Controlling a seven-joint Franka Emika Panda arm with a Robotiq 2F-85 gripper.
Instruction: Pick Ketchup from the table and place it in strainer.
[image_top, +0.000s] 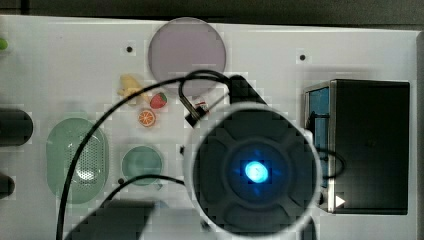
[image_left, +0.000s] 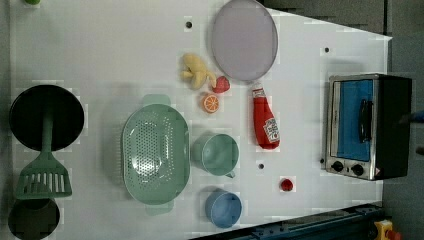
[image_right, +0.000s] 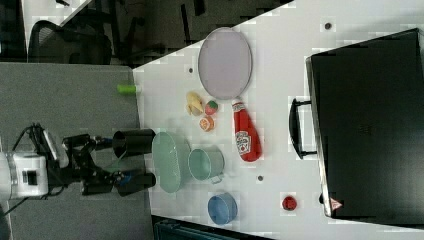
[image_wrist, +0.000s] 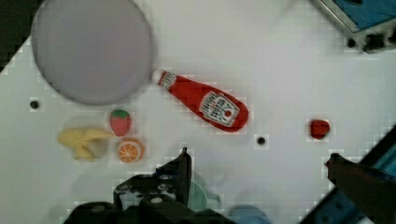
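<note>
Ketchup (image_left: 265, 120) lies flat mid-tabletop, cap touching the lilac plate (image_left: 244, 39). Strainer (image_left: 156, 154) beside green cup (image_left: 216, 154). Gripper (image_wrist: 257, 163) spread wide, holding nothing.

Red Ketchup (image_left: 265, 122) with white label, pale green perforated strainer (image_left: 155, 154), lilac plate (image_left: 244, 39)

Wide-spread black gripper (image_wrist: 257, 163) high over bare white table (image_wrist: 280, 84); red ketchup bottle (image_wrist: 205, 101) below, crowded at cap by lilac round plate (image_wrist: 91, 46).
</note>
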